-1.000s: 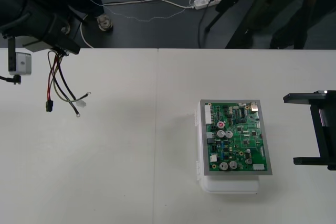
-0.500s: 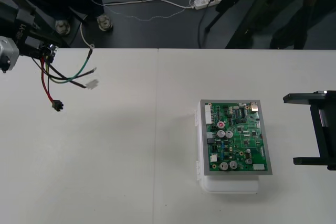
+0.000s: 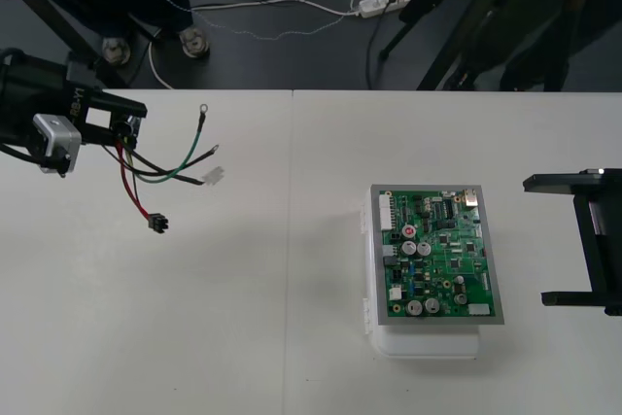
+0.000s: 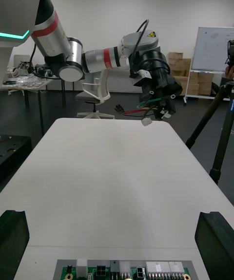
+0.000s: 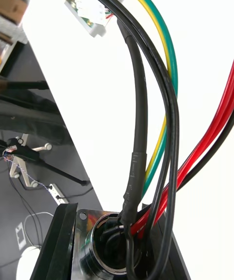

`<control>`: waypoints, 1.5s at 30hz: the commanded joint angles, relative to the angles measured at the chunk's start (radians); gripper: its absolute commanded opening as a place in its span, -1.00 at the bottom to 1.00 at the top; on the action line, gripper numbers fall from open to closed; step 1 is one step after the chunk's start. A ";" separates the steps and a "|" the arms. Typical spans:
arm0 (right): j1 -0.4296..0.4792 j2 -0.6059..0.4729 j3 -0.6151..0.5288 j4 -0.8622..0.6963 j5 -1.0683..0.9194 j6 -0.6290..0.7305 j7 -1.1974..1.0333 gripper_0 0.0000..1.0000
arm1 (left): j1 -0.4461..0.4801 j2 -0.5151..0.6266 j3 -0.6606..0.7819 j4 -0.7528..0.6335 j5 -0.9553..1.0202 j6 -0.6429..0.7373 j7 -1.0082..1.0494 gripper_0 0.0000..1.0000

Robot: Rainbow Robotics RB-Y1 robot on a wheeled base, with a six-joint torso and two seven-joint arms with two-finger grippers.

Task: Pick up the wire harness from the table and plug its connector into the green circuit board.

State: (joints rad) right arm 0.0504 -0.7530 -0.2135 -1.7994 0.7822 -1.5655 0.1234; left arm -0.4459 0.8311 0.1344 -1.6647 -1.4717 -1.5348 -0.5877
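The left gripper (image 3: 124,125) clamps the harness (image 3: 165,167) by its socket (image 5: 105,248), with the plug (image 3: 155,224) dangling beyond its jaws. Pickup looks done. The board (image 3: 437,255), well apart, awaits plugging. The right gripper (image 3: 539,240) stands wide open.

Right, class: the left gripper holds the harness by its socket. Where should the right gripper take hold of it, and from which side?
Probably the harness by its small black plug, from the board side. It hangs free at the end of the red and black wires, clear of the left gripper; the right gripper stands open beyond the board.
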 commanded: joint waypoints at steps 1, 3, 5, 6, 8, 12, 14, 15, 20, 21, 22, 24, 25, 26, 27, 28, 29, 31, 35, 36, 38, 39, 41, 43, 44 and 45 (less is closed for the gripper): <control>-0.003 0.000 -0.003 -0.001 0.008 -0.005 0.022 1.00 | 0.072 -0.107 0.036 -0.132 -0.033 -0.036 0.321 -1.00; -0.004 0.000 -0.003 -0.001 0.008 -0.005 0.022 1.00 | 0.096 -0.161 0.036 -0.182 -0.055 -0.036 0.402 -1.00; -0.004 0.000 -0.003 -0.001 0.008 -0.005 0.021 1.00 | 0.110 -0.199 0.036 -0.214 -0.068 -0.036 0.454 -1.00; -0.004 0.000 -0.003 -0.001 0.008 -0.005 0.019 1.00 | 0.118 -0.222 0.036 -0.236 -0.079 -0.036 0.488 -1.00; -0.004 -0.005 -0.003 -0.001 0.008 -0.005 0.016 1.00 | 0.131 -0.262 0.036 -0.263 -0.091 -0.036 0.552 -1.00; -0.006 -0.031 -0.003 -0.001 0.000 -0.005 0.007 1.00 | 0.156 -0.333 0.031 -0.323 -0.095 -0.036 0.661 -1.00; -0.007 -0.048 -0.003 -0.001 -0.009 -0.005 0.005 1.00 | 0.164 -0.351 0.017 -0.345 -0.096 -0.036 0.712 -1.00; -0.011 -0.058 -0.003 -0.001 -0.017 -0.005 0.002 1.00 | 0.167 -0.360 0.008 -0.356 -0.096 -0.036 0.744 -1.00; -0.027 -0.097 -0.003 -0.001 -0.043 -0.005 -0.007 1.00 | 0.185 -0.392 -0.036 -0.388 -0.096 -0.036 0.856 -1.00; -0.032 -0.103 -0.003 -0.003 -0.054 -0.005 -0.011 1.00 | 0.185 -0.403 -0.049 -0.392 -0.098 -0.036 0.879 -1.00; -0.035 -0.108 -0.003 -0.003 -0.060 -0.005 -0.013 1.00 | 0.187 -0.408 -0.053 -0.394 -0.096 -0.036 0.895 -1.00; -0.049 -0.115 -0.003 -0.006 -0.075 -0.005 -0.022 1.00 | 0.188 -0.426 -0.072 -0.395 -0.095 -0.036 0.939 -1.00; -0.052 -0.118 -0.003 -0.006 -0.080 -0.005 -0.024 1.00 | 0.187 -0.434 -0.075 -0.395 -0.093 -0.036 0.953 -1.00; -0.061 -0.120 -0.003 -0.009 -0.087 -0.005 -0.028 1.00 | 0.187 -0.448 -0.081 -0.395 -0.090 -0.036 0.982 -1.00; -0.070 -0.121 -0.003 -0.014 -0.093 -0.005 -0.033 1.00 | 0.187 -0.461 -0.087 -0.395 -0.085 -0.036 1.010 -1.00; -0.075 -0.123 -0.003 -0.018 -0.095 -0.005 -0.034 1.00 | 0.187 -0.471 -0.090 -0.395 -0.084 -0.036 1.020 -1.00; -0.087 -0.123 -0.003 -0.029 -0.098 -0.005 -0.039 1.00 | 0.187 -0.483 -0.096 -0.395 -0.081 -0.036 1.045 -1.00; -0.109 -0.124 -0.003 -0.049 -0.107 -0.005 -0.050 1.00 | 0.187 -0.503 -0.124 -0.395 -0.068 -0.036 1.097 -1.00; -0.146 -0.129 -0.003 -0.055 -0.112 -0.005 -0.064 1.00 | 0.187 -0.527 -0.164 -0.395 -0.049 -0.036 1.175 -1.00; -0.159 -0.132 -0.003 -0.055 -0.112 -0.005 -0.068 1.00 | 0.188 -0.537 -0.174 -0.395 -0.042 -0.036 1.203 -1.00; -0.184 -0.138 -0.003 -0.055 -0.112 -0.005 -0.077 1.00 | 0.188 -0.547 -0.194 -0.395 -0.026 -0.036 1.247 -1.00; -0.201 -0.140 -0.003 -0.057 -0.112 -0.005 -0.082 1.00 | 0.190 -0.552 -0.207 -0.395 -0.015 -0.036 1.276 -1.00; -0.230 -0.140 -0.003 -0.057 -0.112 -0.005 -0.093 1.00 | 0.191 -0.563 -0.223 -0.395 0.005 -0.036 1.333 -1.00; -0.245 -0.140 0.000 -0.057 -0.112 -0.005 -0.110 1.00 | 0.191 -0.566 -0.236 -0.395 0.021 -0.036 1.376 -1.00; -0.256 -0.140 0.003 -0.058 -0.113 -0.005 -0.131 1.00 | 0.193 -0.566 -0.248 -0.395 0.031 -0.036 1.402 -1.00; -0.264 -0.138 0.003 -0.060 -0.113 -0.005 -0.142 1.00 | 0.193 -0.566 -0.253 -0.395 0.036 -0.036 1.416 -1.00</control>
State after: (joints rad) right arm -0.1556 -0.8494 -0.2135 -1.8273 0.6876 -1.5655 0.0583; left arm -0.2737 0.2938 -0.0785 -2.0249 -1.4720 -1.5438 0.6834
